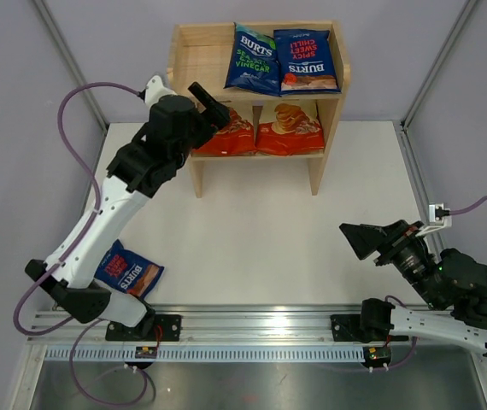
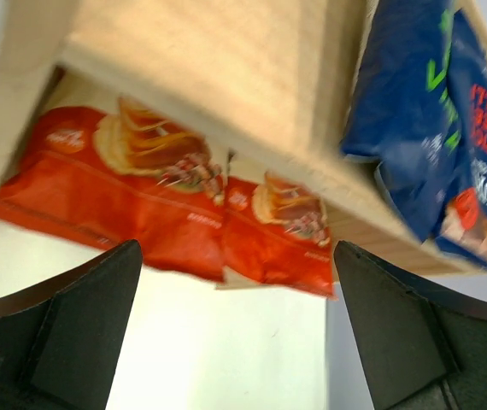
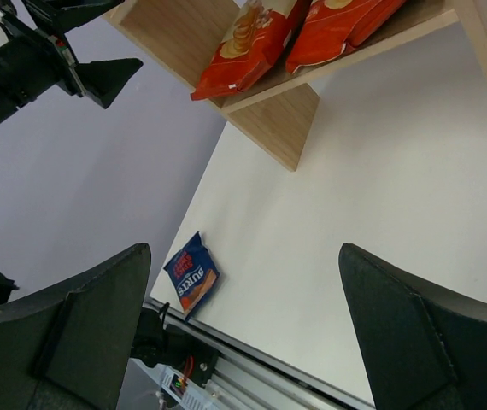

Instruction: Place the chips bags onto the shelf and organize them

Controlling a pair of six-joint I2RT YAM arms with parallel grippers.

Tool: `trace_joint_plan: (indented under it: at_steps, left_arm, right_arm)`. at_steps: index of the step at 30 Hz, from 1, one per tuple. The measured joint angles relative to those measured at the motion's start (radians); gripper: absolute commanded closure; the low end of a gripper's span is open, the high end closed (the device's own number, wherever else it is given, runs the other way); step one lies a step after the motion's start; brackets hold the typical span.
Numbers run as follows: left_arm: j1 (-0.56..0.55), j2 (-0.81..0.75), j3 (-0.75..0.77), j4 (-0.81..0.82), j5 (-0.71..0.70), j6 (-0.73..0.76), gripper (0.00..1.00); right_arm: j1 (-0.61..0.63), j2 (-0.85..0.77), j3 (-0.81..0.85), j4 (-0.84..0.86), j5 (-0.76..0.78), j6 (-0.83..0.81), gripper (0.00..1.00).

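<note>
Four chips bags (image 1: 253, 60) on light wooden shelf (image 1: 196, 55), fifth dark blue bag (image 1: 128, 270) on white tabletop (image 1: 252, 222), left and right jaws open

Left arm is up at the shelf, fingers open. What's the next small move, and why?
Probably draw the left gripper back from the shelf, toward the Burts bag lying on the table beside its base: its fingers stand open and empty, and that bag is the only one not shelved.

shelf (image 1: 196, 55): pale unfinished wood, matt | chips bags (image 1: 308, 60): glossy plastic | table (image 1: 261, 231): smooth white, matt
</note>
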Motion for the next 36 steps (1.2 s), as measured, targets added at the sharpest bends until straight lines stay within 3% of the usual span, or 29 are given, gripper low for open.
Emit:
trace_joint_plan:
  at_steps: [11,16,20,27,32,36]
  left_arm:
    - [-0.047,-0.530,-0.428,-0.037,-0.117,0.091,0.01]
    - [-0.047,-0.629,-0.554,-0.152,-0.193,0.100,0.01]
    - [-0.047,-0.682,-0.651,-0.279,-0.241,0.099,0.01]
    - [-0.030,-0.791,-0.659,-0.520,-0.358,0.090,0.01]
    - [-0.028,-0.942,-0.664,-0.531,-0.395,0.144,0.01]
    - [-0.028,-1.060,-0.722,-0.453,-0.372,0.254,0.01]
  right_arm:
    - [0.000,0.238,-0.057,0.194,-0.204,-0.184,0.01]
    - [0.000,0.446,-0.067,0.270,-0.272,-0.205,0.01]
    - [-0.028,0.652,-0.068,0.370,-0.394,-0.195,0.05]
    - [-0.117,1.081,-0.059,0.645,-0.691,-0.140,0.11]
    - [-0.117,1.400,0.053,0.821,-0.837,-0.101,0.18]
    - [-0.117,1.651,0.258,0.888,-0.919,-0.090,0.24]
